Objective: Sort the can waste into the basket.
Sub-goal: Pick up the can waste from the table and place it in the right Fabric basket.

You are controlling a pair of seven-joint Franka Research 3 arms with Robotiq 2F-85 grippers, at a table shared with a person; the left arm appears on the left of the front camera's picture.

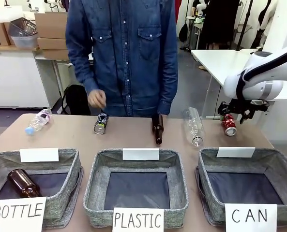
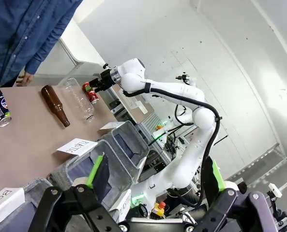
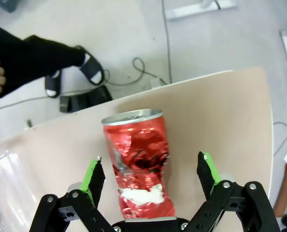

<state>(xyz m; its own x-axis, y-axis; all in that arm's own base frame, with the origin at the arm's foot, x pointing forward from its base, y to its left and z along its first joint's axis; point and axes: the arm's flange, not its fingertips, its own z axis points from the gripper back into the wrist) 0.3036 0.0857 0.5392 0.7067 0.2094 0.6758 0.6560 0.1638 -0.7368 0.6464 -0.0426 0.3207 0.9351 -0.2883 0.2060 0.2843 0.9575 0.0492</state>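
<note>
Looking across the table (image 1: 133,140) in the front view: the right tool (image 1: 229,117) is hanging at the far right edge, right over the crushed red can (image 1: 229,124). The dark can (image 1: 100,123) is lying far left of centre, just below a person's hand (image 1: 97,99). A brown bottle (image 1: 157,129) and a clear bottle (image 1: 193,126) are lying between the two cans. The CAN basket (image 1: 279,166) is sitting near right, holding nothing. Neither can is sorted yet.

Left wrist view: the left tool (image 2: 155,174) is hanging released and empty, well apart from the cans. Across the table, the right arm is reaching down at the red can. The dark can is resting at the picture's left edge, untouched.

Right wrist view: the right tool's jaws are standing spread on either side of the red can, with a gap showing at each green pad. The tool is not gripping it. The can is resting on the table near the corner.

Judgement: the task is only starting. The first grasp is being lined up. Left to do are closing on the red can, carrying it to the CAN basket, then the same for the dark can.
</note>
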